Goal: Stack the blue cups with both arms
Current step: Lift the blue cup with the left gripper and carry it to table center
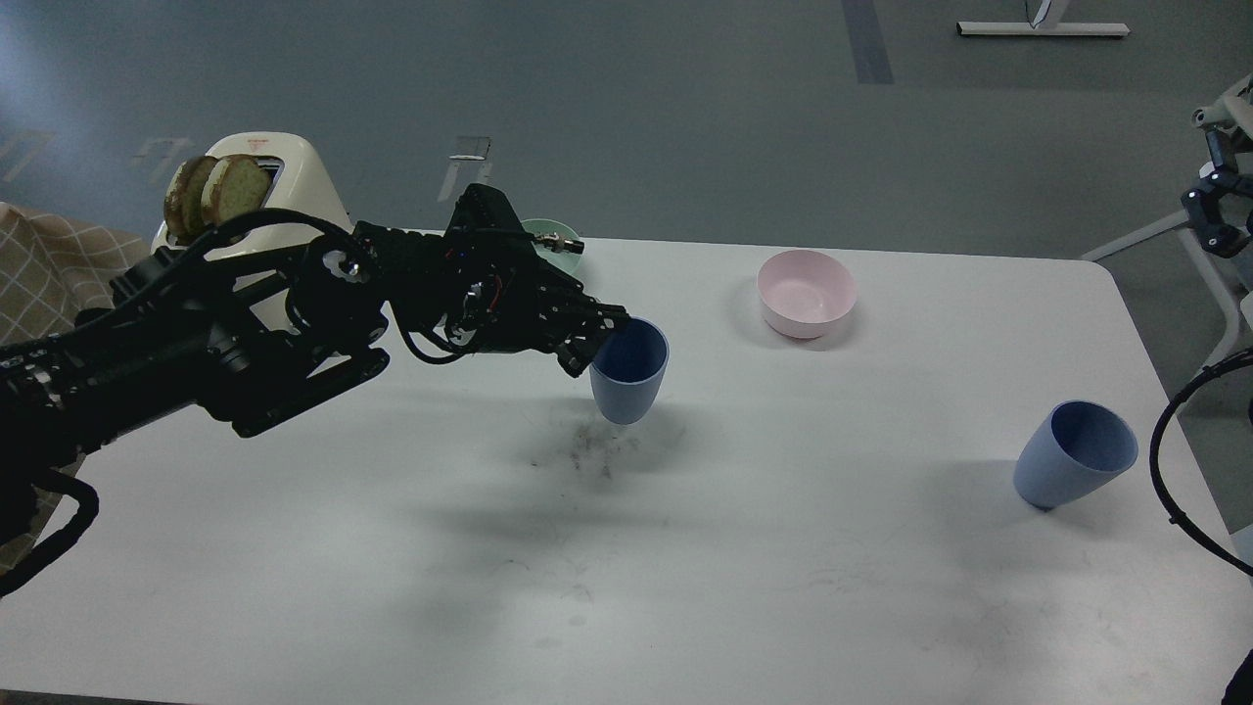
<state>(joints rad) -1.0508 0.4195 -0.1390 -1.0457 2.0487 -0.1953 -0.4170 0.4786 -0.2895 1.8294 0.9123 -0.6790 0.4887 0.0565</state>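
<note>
My left gripper (pixel 599 338) is shut on the near-left rim of a blue cup (pixel 631 374). The cup hangs upright, its narrow base just over or on the white table (pixel 392 548) at mid-table, above some dark smudges. The second blue cup (pixel 1074 455) stands upright on the table at the right, open mouth up, free of any gripper. My right gripper (pixel 1217 211) is small and dark at the far right edge, well above and beyond that cup; its fingers cannot be told apart.
A pink bowl (pixel 807 292) sits at the back right of centre. A mint-green bowl (pixel 566 245) is mostly hidden behind my left arm. A cream toaster (pixel 274 176) holding bread slices stands at the back left. A black cable (pixel 1175 460) loops by the right table edge.
</note>
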